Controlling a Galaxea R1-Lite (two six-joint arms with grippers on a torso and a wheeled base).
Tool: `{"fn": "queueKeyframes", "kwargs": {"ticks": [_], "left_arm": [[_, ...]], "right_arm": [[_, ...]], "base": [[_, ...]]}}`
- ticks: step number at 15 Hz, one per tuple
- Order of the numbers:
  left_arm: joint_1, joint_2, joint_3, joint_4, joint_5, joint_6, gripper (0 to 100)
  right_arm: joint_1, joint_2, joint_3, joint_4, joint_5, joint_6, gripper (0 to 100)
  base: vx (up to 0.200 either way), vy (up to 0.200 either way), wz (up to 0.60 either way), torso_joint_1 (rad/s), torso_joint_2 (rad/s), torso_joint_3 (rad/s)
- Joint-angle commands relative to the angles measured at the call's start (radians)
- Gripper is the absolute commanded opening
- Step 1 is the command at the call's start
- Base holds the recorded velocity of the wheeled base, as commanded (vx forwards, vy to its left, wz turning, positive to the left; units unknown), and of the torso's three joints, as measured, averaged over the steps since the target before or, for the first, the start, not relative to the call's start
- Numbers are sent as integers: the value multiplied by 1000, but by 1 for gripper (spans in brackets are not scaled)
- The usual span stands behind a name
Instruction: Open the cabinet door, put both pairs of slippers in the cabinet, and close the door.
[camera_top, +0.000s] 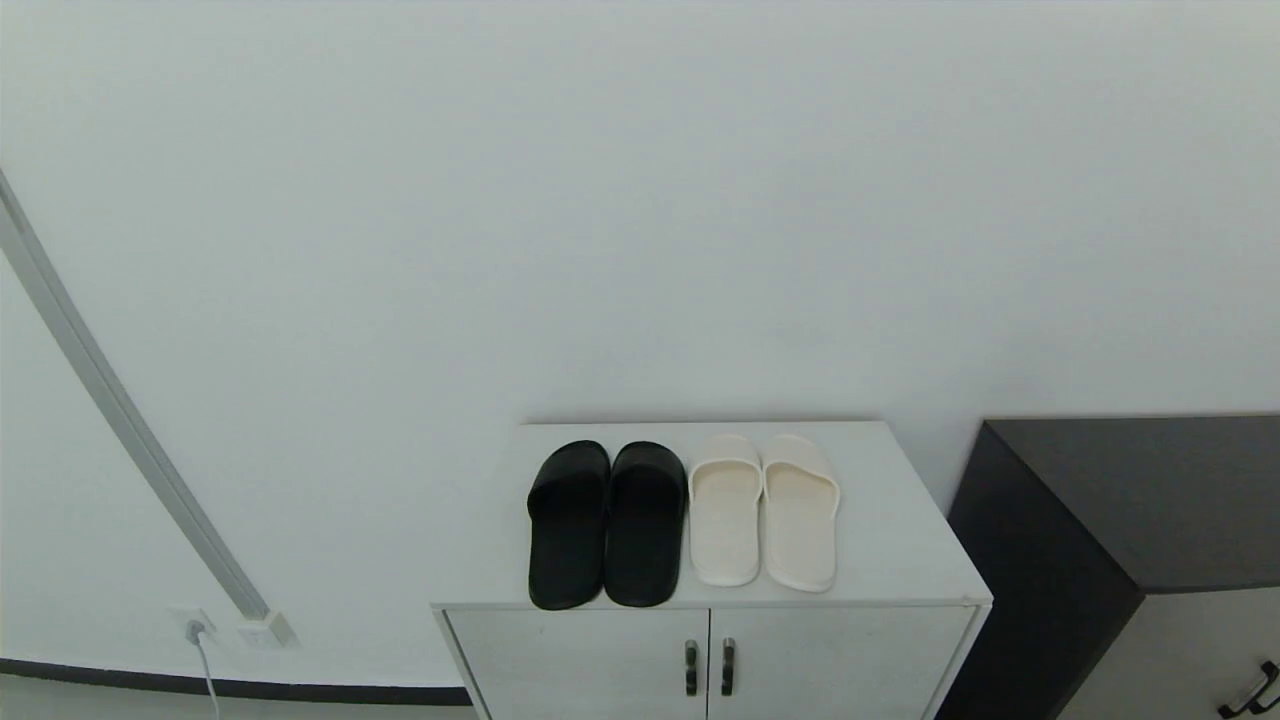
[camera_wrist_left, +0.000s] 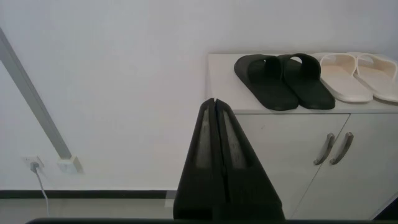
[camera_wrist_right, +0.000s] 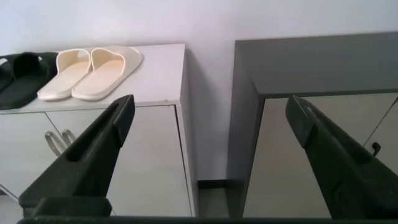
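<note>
Two pairs — black slippers (camera_top: 606, 525) and white slippers (camera_top: 764, 512) — are being borne atop the cabinet (camera_top: 900, 540), doors (camera_top: 580, 660) unopened; the left gripper (camera_wrist_left: 215, 109) is being held clenched, the right gripper (camera_wrist_right: 210, 104) spread, likely readied for the handles (camera_top: 691, 667).

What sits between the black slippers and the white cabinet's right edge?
The cream slippers, beside the black slippers, then bare cabinet top; head view shows it.

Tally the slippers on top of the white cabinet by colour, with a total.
Black slippers: 2
Cream slippers: 2
Total: 4 slippers, all lying side by side on top of the white cabinet.
</note>
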Motion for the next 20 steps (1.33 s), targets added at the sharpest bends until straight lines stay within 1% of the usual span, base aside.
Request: {"fn": "queueKeyframes", "kwargs": {"ticks": [1,2,3,4,5,6,7,8,9,10,11,12,13,14,15,16,17,18,19,20], "left_arm": [[0,1,0,0,1,-1,0],[0,1,0,0,1,-1,0],[0,1,0,0,1,1,0],[0,1,0,0,1,1,0],[0,1,0,0,1,1,0],[0,1,0,0,1,-1,0],[0,1,0,-2,1,-1,0],[0,1,0,0,1,-1,0],[0,1,0,0,1,-1,0],[0,1,0,0,1,1,0],[0,1,0,0,1,-1,0],[0,1,0,0,1,1,0],[0,1,0,0,1,1,0],[0,1,0,0,1,1,0],[0,1,0,0,1,1,0],[0,1,0,0,1,1,0],[0,1,0,0,1,1,0],[0,1,0,0,1,1,0],[0,1,0,0,1,1,0],[0,1,0,0,1,-1,0]], "right_arm": [[0,0,0,-2,-1,7,100],[0,0,0,-4,-11,1,100],[2,18,-74,-14,-14,30,100],[13,84,-209,2,-14,140,100],[29,133,-256,33,-5,191,100],[45,166,-239,81,20,133,100],[46,184,-213,94,38,96,100],[48,215,-199,93,66,88,100],[48,305,-202,81,115,85,100],[49,370,-207,58,141,74,100],[54,456,-209,24,164,30,100],[55,548,-209,-18,163,-19,100],[59,640,-215,-87,161,-24,100],[83,741,-230,-166,157,-19,100],[118,833,-253,-234,146,11,100],[169,907,-299,-291,109,57,100],[255,971,-345,-309,48,107,100],[367,1022,-397,-309,-40,153,100],[497,1078,-451,-309,-146,206,100],[605,1135,-502,-309,-227,251,100]], "base": [[0,0,0,0,0,0],[0,0,0,0,0,0],[0,0,0,0,0,0],[0,0,0,0,0,0],[0,0,0,0,0,0],[0,0,0,0,0,0],[0,0,0,0,0,0],[0,0,0,0,0,0],[0,0,0,0,0,0],[0,0,0,0,0,0],[0,0,0,0,0,0],[0,0,0,0,0,0],[0,0,0,0,0,0],[0,0,0,0,0,0],[0,0,0,0,0,0],[0,0,0,0,0,0],[0,0,0,0,0,0],[0,0,0,0,0,0],[0,0,0,0,0,0],[0,0,0,0,0,0]]}}
